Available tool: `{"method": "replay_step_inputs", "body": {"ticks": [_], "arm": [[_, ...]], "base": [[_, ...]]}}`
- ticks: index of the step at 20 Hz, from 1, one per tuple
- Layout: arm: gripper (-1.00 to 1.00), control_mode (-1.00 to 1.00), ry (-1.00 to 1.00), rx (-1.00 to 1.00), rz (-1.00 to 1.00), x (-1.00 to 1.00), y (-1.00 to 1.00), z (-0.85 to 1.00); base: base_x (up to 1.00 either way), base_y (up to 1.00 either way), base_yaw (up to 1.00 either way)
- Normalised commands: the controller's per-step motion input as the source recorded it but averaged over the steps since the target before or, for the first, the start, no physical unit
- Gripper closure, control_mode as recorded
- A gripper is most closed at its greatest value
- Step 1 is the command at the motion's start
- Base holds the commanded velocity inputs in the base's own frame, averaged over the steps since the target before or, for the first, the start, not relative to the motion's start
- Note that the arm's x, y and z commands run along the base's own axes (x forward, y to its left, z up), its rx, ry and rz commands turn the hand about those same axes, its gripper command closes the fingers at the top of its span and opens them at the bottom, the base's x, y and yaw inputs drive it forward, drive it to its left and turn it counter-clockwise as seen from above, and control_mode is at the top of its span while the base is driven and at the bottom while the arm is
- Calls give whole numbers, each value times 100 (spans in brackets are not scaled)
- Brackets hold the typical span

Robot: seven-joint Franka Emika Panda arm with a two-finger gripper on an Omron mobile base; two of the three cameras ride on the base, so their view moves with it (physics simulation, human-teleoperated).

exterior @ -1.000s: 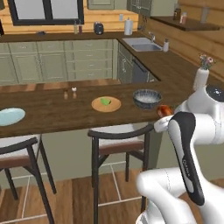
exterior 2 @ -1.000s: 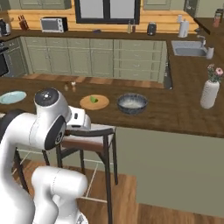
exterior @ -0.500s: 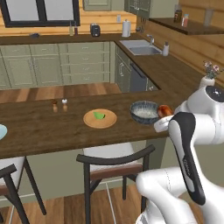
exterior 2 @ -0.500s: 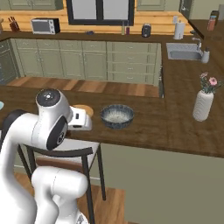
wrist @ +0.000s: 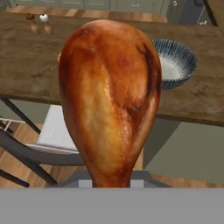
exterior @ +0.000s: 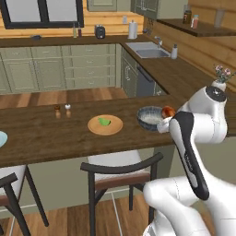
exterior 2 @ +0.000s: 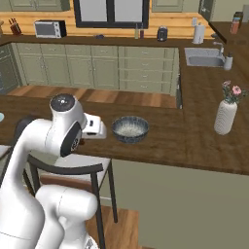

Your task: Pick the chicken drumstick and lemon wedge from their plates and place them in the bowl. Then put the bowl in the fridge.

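The claw is closed on the drumstick, gripping its thin bone end while the plump end stands out ahead of the tips and looms large in the hand view; from the left base view the drumstick peeks out as a reddish knob just behind the arm; the bowl sits on the counter ahead and to the right of the claw, close by but apart from the drumstick, its pale inside bare; in the right base view the bowl stands just beside the hand; the wooden plate with the lemon wedge on it lies further off to the left of the claw, and a sliver of the blue plate sits at the far left edge; against the earlier pictures the whole scene has slid leftward, so the base has driven right; the grip on the drumstick is unchanged.
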Motion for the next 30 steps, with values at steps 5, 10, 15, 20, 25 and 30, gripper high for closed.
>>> {"method": "replay_step_inputs", "body": {"ticks": [5, 10, 15, 20, 25, 30], "arm": [[100, -100, 18, 0, -6, 100, -28, -2], [100, -100, 15, 0, -7, 100, -47, -17], [100, -100, 6, 0, -2, 100, -31, -38], [100, -100, 1, -3, 0, 95, -1, -55], [100, -100, 3, -2, 0, 76, 0, -56], [100, -100, 2, 0, 0, 39, -8, -43]], "base": [[0, 0, 0], [0, 0, 0], [0, 0, 0], [0, 0, 0], [0, 0, 0], [0, 0, 0]]}}
